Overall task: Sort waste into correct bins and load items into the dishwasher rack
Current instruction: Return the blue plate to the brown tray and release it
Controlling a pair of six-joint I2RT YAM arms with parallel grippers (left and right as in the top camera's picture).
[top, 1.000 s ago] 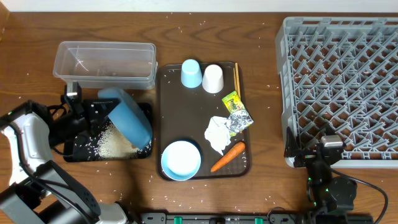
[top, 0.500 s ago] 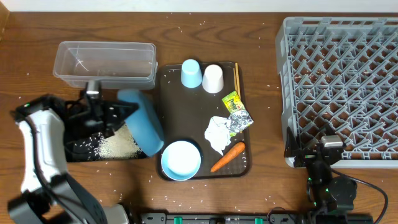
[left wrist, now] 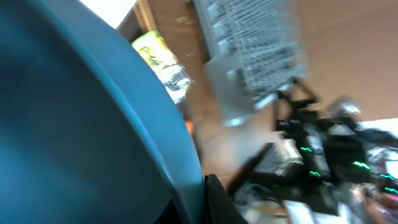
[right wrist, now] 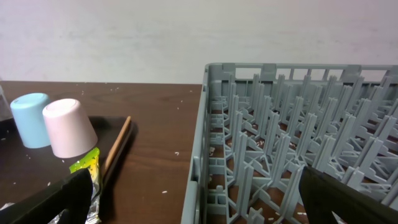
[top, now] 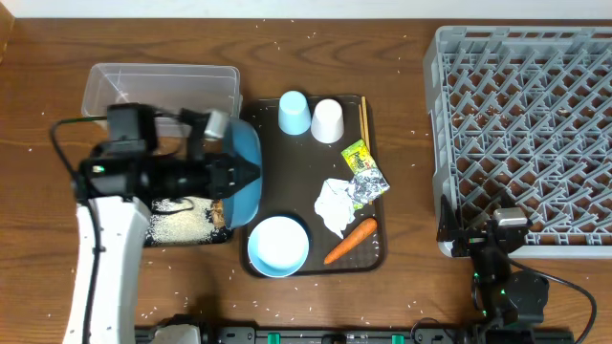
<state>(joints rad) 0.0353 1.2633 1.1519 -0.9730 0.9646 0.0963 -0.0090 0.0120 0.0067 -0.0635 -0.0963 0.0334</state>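
Note:
My left gripper is shut on the rim of the blue plate, which stands tilted on edge above the gap between the black tray and the brown serving tray. In the left wrist view the plate fills the left side, with one finger against its rim. White rice lies in the black tray. The clear tub stands behind it. My right gripper is open at the near-left corner of the grey rack, holding nothing.
The brown tray carries a pale-blue cup, a white cup, chopsticks, a yellow-green wrapper, a silver wrapper, a tissue, a carrot and a pale-blue bowl. Rice grains dot the table.
The left arm has carried the plate rightward and away from the black tray to the brown tray's left edge, turning it more on edge. The right arm has not moved.

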